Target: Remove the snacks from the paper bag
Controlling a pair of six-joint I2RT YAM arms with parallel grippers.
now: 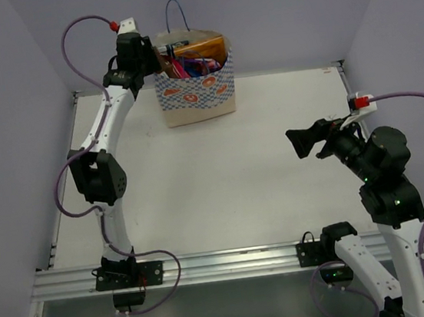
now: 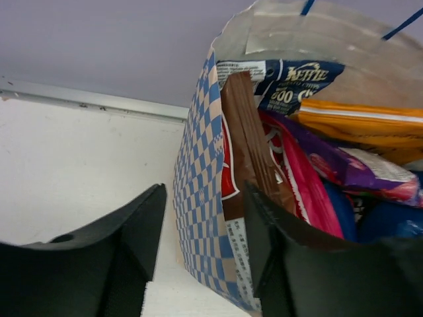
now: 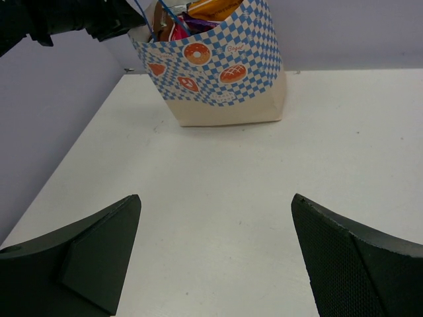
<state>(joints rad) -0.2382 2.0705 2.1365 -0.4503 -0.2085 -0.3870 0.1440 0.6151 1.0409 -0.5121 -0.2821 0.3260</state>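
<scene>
The paper bag (image 1: pixel 196 95) stands upright at the table's back, left of centre, full of snacks. My left gripper (image 1: pixel 152 57) is open at its upper left rim. In the left wrist view the left gripper (image 2: pixel 205 191) straddles the checkered wall (image 2: pixel 195 165), one finger outside, the other inside against the brown chip bag (image 2: pixel 248 132). Beside it lie a magenta packet (image 2: pixel 307 185), a dark blue packet (image 2: pixel 291 79), an orange packet (image 2: pixel 370 122) and a purple packet (image 2: pixel 357 165). My right gripper (image 1: pixel 297 143) is open and empty over the table at the right, facing the bag (image 3: pixel 225 86).
The bag's thin blue loop handle (image 1: pixel 176 10) sticks up at the back. Purple walls close the table on the left, back and right. A metal rail (image 1: pixel 210 265) runs along the near edge by the arm bases. White tabletop (image 3: pixel 218 172) lies between my right gripper (image 3: pixel 215 198) and the bag.
</scene>
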